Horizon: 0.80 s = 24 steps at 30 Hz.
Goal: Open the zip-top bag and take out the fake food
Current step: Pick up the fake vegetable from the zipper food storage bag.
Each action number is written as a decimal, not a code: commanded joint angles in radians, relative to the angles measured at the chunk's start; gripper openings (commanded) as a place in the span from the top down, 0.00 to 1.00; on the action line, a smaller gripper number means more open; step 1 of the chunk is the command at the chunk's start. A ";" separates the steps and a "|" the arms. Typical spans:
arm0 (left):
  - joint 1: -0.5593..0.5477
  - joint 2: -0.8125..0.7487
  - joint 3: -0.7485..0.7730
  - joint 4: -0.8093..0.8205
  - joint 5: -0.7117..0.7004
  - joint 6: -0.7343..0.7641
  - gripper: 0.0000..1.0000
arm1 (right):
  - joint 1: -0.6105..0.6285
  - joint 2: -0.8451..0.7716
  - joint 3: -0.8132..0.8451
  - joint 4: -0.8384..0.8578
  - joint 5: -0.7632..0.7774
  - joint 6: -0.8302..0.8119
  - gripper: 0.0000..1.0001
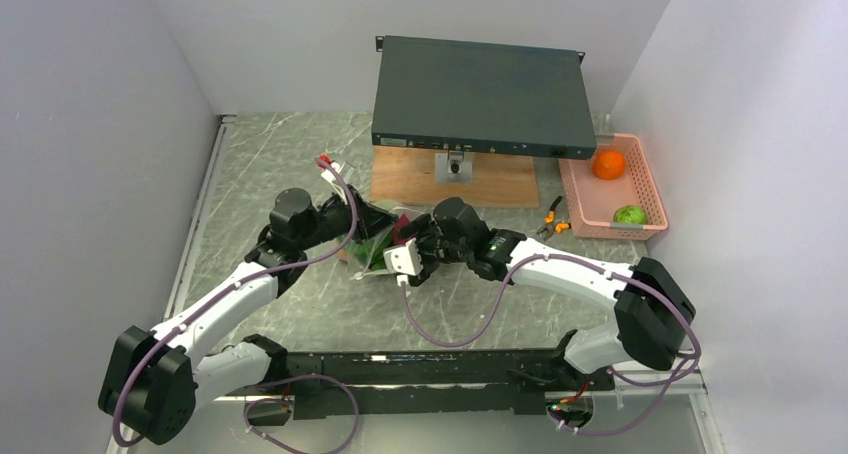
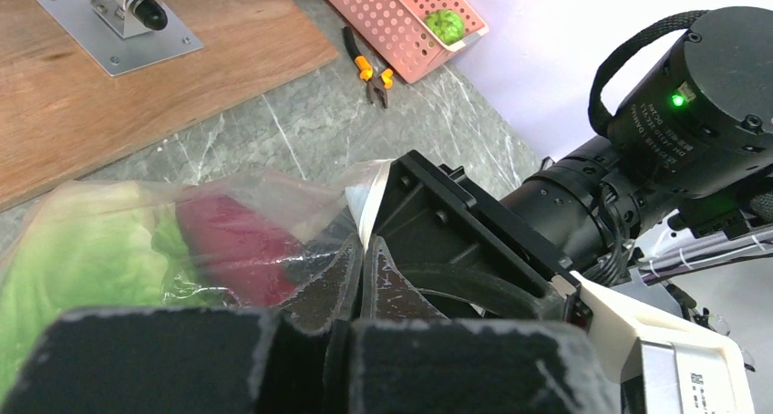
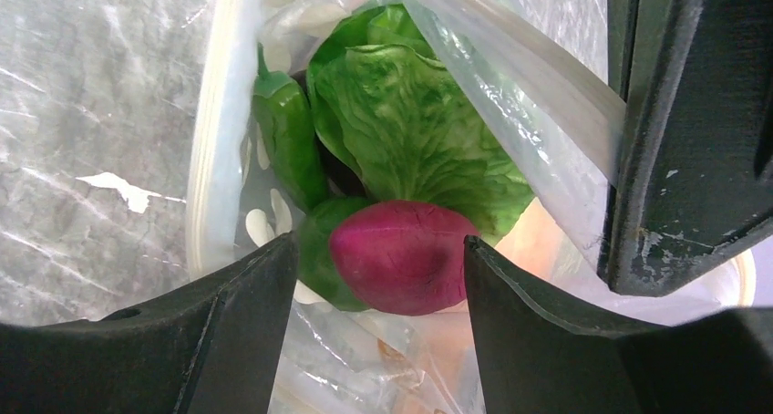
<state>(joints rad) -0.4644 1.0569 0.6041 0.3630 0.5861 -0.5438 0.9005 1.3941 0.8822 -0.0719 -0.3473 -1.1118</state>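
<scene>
**Bag pinched on the left, right jaws spread at its mouth**

Zip-top bag (image 1: 370,257) lies mid-table (image 1: 300,164) between the two wrists, in front of the wooden board (image 1: 500,184); its mouth is open and faces the right arm.

Left gripper (image 2: 363,254) is clamped on the bag's rim; a fold of clear plastic is pinched between its closed fingers.

Right gripper (image 3: 378,250) is at the bag's mouth with its jaws spread apart, looking straight in; a dark purple piece (image 3: 401,254) sits between the two fingers; can't tell if either pad touches it.

Behind the purple piece is the lettuce (image 3: 410,131); a long green piece (image 3: 287,140) lies along the bag's left wall, touching the lettuce.

Two bits of the fake food are outside the bag: the orange ball (image 1: 608,164) and the round green piece (image 1: 630,215); they sit apart from each other in the pink basket (image 1: 575,199) at the table's right side.

Pliers (image 1: 553,221) lie on the table just beside the basket's near-left corner.
</scene>
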 commanded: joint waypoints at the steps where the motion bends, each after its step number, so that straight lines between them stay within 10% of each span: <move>1: -0.009 0.005 0.020 0.075 0.036 -0.011 1.00 | 0.006 0.016 -0.011 0.111 0.045 0.036 0.32; 15: -0.011 0.006 0.020 0.078 0.050 -0.008 1.00 | 0.007 0.075 -0.035 0.223 0.122 0.037 0.38; 24: -0.010 0.006 0.022 0.079 0.053 -0.007 1.00 | 0.006 0.094 -0.019 0.216 0.107 0.027 0.61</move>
<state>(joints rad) -0.4686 1.0645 0.6041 0.3771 0.6052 -0.5434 0.9051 1.4757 0.8528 0.1223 -0.2440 -1.0893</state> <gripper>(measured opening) 0.010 0.535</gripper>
